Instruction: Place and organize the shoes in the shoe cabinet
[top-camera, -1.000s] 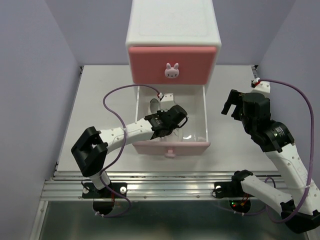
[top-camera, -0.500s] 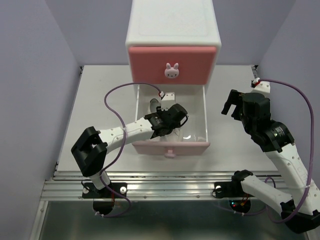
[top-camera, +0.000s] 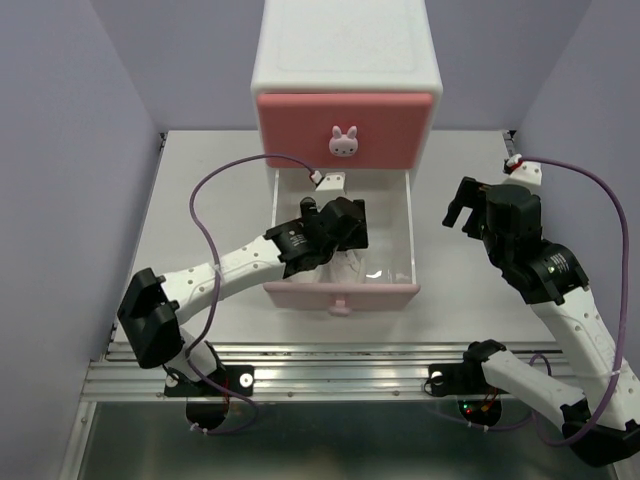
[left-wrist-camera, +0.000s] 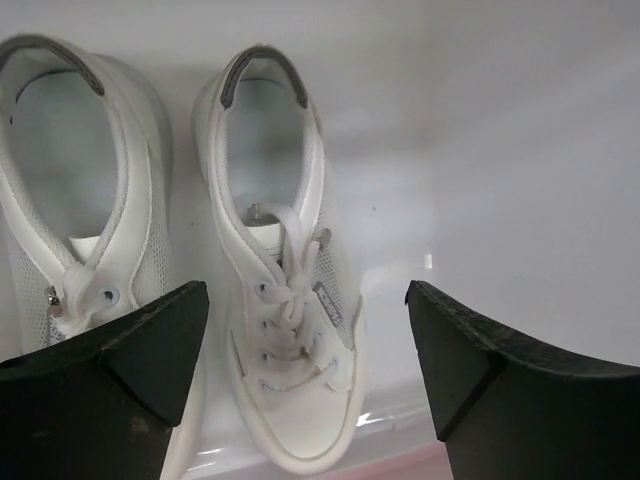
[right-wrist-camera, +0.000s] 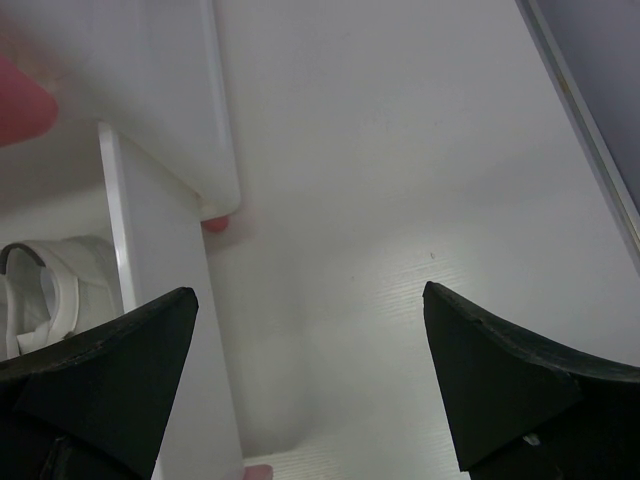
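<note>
The left gripper (left-wrist-camera: 305, 300) is hovering in the pulled-out lower drawer (top-camera: 411, 235) of the shoe cabinet (top-camera: 347, 60), jaws standing wide apart. One white sneaker (left-wrist-camera: 285, 340) is lying between them, seemingly untouched, with its partner (left-wrist-camera: 70, 230) just outside one jaw. The right gripper (right-wrist-camera: 308, 295) is hanging spread open beside the drawer.

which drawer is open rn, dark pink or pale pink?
The pale pink lower drawer: pulled out, with the white sneakers inside. The dark pink upper drawer sits shut, flush with the cabinet.
</note>
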